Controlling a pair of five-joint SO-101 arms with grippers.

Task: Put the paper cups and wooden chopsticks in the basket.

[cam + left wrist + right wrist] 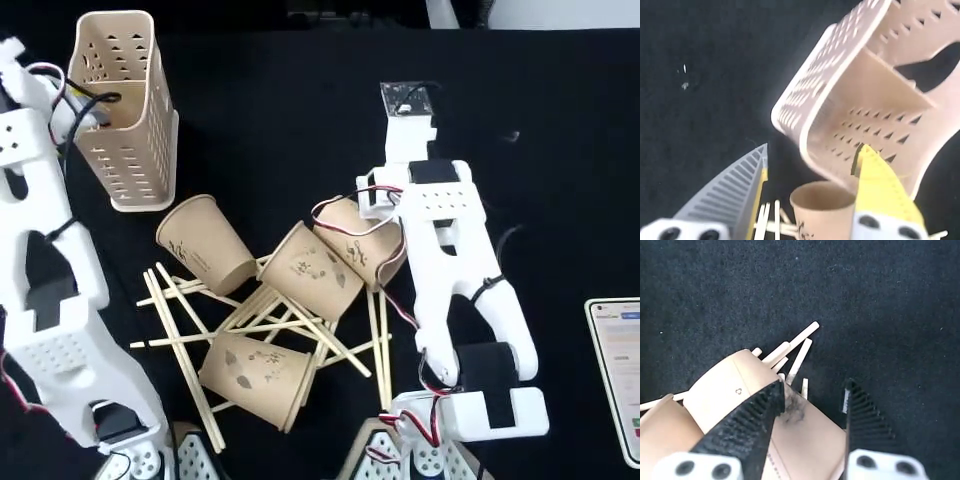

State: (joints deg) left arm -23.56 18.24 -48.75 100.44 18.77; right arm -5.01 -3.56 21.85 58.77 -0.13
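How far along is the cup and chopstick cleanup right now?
Nothing looks done: the basket shows nothing inside. All four paper cups and the chopsticks lie on the table. In hand: nothing; the right gripper, fingers part open, hovers over one cup. Everything remains to load.

You have bright, even light from overhead in all three views. The black tabletop (270,110) swallows it: shadows beneath the paper cups (205,242) and chopsticks (378,340) barely register. The white casing of the right arm (445,205) sits near overexposure in the high view. The basket (125,110) is lit flat and matte. A lit screen (615,370) glows at the tabletop's edge.
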